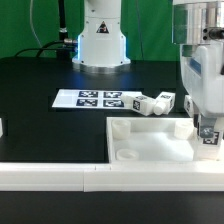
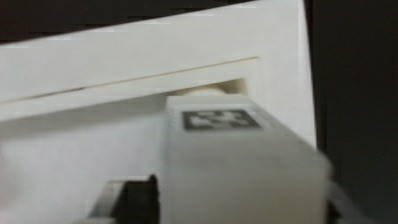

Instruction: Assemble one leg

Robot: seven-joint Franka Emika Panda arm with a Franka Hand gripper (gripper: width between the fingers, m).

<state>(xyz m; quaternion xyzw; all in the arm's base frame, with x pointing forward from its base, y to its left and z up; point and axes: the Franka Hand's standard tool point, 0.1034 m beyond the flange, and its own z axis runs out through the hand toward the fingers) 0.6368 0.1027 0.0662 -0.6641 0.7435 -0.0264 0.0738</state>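
Note:
My gripper [image 1: 207, 128] hangs at the exterior view's right, shut on a white leg [image 1: 208, 137] with a black-and-white tag. It holds the leg upright over the near right corner of the large flat white panel [image 1: 150, 147]. In the wrist view the leg [image 2: 231, 150] fills the middle, tag facing the camera, its far end by the panel's raised edge [image 2: 125, 85]. Whether the leg's tip touches the panel is hidden. Three more legs [image 1: 155, 102] lie on the black table behind the panel.
The marker board [image 1: 95, 98] lies on the table behind the panel. The robot base [image 1: 100, 40] stands at the back. A long white rail [image 1: 90, 176] runs along the front. A small white part [image 1: 2, 127] sits at the left edge.

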